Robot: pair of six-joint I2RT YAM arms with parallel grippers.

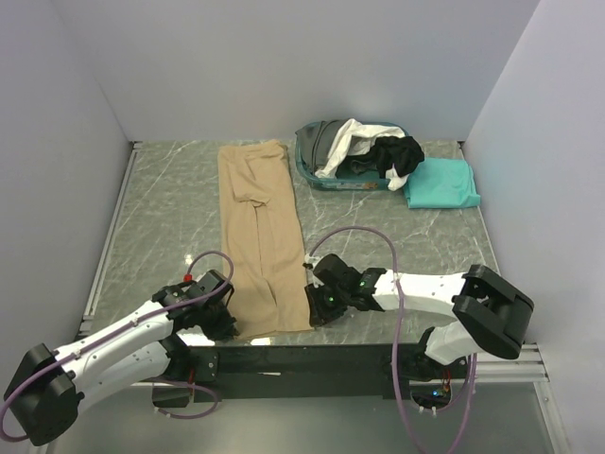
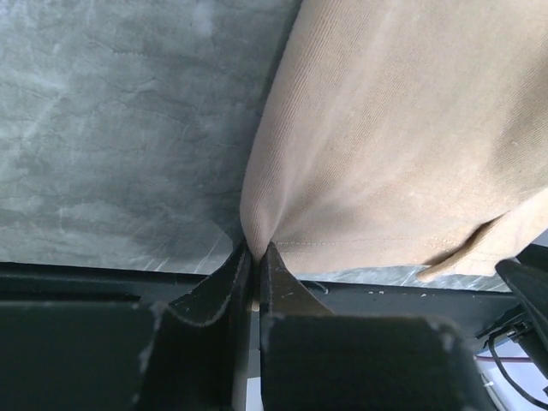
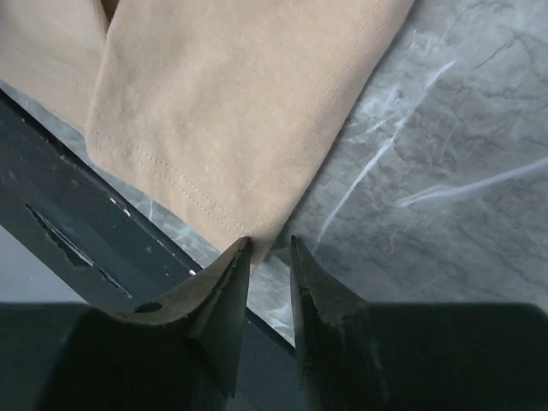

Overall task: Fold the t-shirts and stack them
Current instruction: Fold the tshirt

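Left pincer: down at the near-left corner of the tan t-shirt, right at the front edge of the bench. In the left wrist view the jaws are pinched together on the hem corner, and the cloth bunches into a ridge running away from the tips. It is clamped on the shirt, no gap visible.

Tan t-shirt: folded into a long narrow strip, middle-left of the bench. Far end is near the back wall, near end at the black rail along the front. Some creases in the far half. It lies flat apart from the pinched corner.

Right pincer: low at the near-right corner of the same shirt. In the right wrist view the jaws are narrow but apart, with a sliver of bench showing between them. The hem corner sits right at the mouth, against one finger. It reads as not clamped.

Far right: teal basket near the back wall, just right of the shirt's far end and apart from it. White t-shirt spills over the front rim, with the black t-shirt heaped to its right. Dark grey t-shirt is inside at the left end. Teal t-shirt lies folded flat on the bench, touching the basket's right side.
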